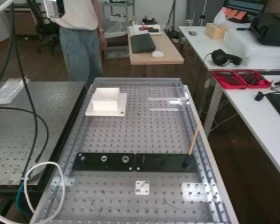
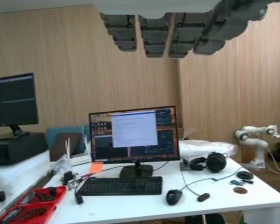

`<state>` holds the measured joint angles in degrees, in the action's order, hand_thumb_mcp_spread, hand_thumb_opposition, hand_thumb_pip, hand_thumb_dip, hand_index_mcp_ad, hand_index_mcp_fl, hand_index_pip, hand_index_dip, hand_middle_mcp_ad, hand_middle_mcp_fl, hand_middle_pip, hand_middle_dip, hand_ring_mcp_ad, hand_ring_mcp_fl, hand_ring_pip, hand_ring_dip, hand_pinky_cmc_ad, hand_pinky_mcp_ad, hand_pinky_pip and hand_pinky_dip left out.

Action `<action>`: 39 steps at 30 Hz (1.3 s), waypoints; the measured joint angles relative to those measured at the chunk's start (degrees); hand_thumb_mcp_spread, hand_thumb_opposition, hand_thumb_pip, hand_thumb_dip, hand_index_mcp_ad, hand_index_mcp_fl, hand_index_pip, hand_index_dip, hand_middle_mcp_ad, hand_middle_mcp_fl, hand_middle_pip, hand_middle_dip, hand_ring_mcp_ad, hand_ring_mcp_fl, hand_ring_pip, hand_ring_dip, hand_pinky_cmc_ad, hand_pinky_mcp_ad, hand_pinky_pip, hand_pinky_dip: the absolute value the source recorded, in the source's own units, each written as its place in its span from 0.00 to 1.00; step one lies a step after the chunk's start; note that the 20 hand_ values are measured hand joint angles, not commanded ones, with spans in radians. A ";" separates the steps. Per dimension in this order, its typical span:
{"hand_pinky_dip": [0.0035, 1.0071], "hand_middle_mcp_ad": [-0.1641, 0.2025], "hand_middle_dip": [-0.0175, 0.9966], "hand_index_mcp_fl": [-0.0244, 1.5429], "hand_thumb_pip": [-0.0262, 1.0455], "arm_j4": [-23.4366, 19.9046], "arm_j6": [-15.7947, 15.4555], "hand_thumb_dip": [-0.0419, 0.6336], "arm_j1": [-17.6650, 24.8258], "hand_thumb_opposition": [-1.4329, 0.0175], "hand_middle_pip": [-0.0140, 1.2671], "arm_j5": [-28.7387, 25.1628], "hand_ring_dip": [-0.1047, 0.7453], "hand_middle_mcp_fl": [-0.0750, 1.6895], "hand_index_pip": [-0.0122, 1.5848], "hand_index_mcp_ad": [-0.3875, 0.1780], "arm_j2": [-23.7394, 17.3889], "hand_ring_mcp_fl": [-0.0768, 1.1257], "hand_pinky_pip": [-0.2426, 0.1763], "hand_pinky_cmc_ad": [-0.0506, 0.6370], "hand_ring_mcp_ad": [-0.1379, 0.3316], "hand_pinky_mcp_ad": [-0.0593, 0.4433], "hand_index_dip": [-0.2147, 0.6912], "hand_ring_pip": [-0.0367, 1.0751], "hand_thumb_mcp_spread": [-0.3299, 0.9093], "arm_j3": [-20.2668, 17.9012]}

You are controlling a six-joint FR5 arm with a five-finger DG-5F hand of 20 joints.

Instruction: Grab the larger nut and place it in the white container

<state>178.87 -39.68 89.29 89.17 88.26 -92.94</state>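
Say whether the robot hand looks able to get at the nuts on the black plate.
Probably yes, after moving over to them: nothing covers the nuts, and the robot hand looks open and empty.

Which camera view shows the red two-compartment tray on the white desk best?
The high view: it shows the whole red two-compartment tray, with dark items in both compartments, on the white desk. The wrist view shows the tray larger, also with dark items in it, but the picture's edge cuts it off.
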 joint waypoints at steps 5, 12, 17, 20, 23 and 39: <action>0.02 0.58 0.04 0.03 0.07 -0.04 -0.11 0.06 0.01 0.97 0.03 0.07 0.14 0.05 0.01 0.72 0.05 0.07 0.55 0.13 0.41 0.19 0.23 0.05 0.28 0.06; 0.42 0.59 0.18 0.03 0.43 -0.14 -0.21 0.18 0.02 0.64 0.09 0.04 0.23 0.06 0.05 0.64 0.07 0.07 0.52 0.37 0.46 0.52 0.22 0.08 0.46 0.06; 0.58 0.59 0.22 0.03 0.47 -0.31 -0.17 0.19 0.00 0.54 0.10 -0.22 0.28 0.07 0.06 0.63 -0.01 0.07 0.45 0.51 0.56 0.67 0.21 0.11 0.45 -0.21; 0.61 0.59 0.24 0.03 0.49 -0.44 -0.30 0.19 -0.07 0.51 0.11 -0.50 0.28 0.08 0.06 0.63 -0.03 0.07 0.43 0.53 0.60 0.74 0.21 0.11 0.46 -0.80; 0.64 0.59 0.24 0.04 0.52 -1.17 -0.16 0.19 -0.24 0.48 0.10 -0.73 0.30 0.08 0.07 0.63 -0.09 0.07 0.40 0.58 0.61 0.77 0.20 0.11 0.45 -2.11; 0.68 0.60 0.25 0.04 0.62 -12.01 -1.82 0.23 -4.64 0.45 0.12 0.88 0.31 0.10 0.11 0.63 0.15 0.08 0.37 0.62 0.67 0.80 0.14 0.12 0.43 -14.52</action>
<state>166.86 -41.50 84.65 90.05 88.41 -107.45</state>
